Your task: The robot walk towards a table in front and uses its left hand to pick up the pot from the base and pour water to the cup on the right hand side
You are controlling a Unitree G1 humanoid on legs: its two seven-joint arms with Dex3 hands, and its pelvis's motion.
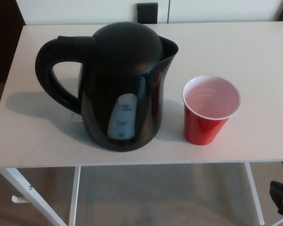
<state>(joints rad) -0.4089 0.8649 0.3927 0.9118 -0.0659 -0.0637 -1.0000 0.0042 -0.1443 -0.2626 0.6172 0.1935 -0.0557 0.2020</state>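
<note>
A black electric kettle [122, 84] stands upright on the white table [254, 52], its handle [52, 70] pointing to picture left and its spout toward the cup. A red plastic cup [208, 110] with a white inside stands just to the kettle's right, a small gap apart. Nothing touches the kettle. My left hand does not show. Only a black piece of my right hand [281, 197] shows at the bottom right corner, below the table's front edge and well away from the cup.
The table's front edge runs across the lower picture, with white legs [33, 195] and grey floor beneath. A dark object [147, 12] sits at the table's far edge against the white wall.
</note>
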